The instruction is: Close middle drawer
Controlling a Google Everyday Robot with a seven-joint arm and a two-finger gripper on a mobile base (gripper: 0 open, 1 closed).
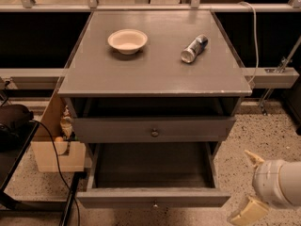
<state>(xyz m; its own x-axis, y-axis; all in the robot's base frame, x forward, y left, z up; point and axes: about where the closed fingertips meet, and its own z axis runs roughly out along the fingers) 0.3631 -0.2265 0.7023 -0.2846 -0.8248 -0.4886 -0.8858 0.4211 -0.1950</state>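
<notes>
Middle drawer [153, 197] pulled out; hand [243, 186] beside its right corner.

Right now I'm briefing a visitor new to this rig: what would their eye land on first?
The middle drawer stands pulled far out, low on the grey cabinet, its dark inside exposed. The gripper hangs beside its right front corner, fingers apart, touching nothing. On the cabinet top sit a white bowl, left, and a can lying on its side, right.
</notes>
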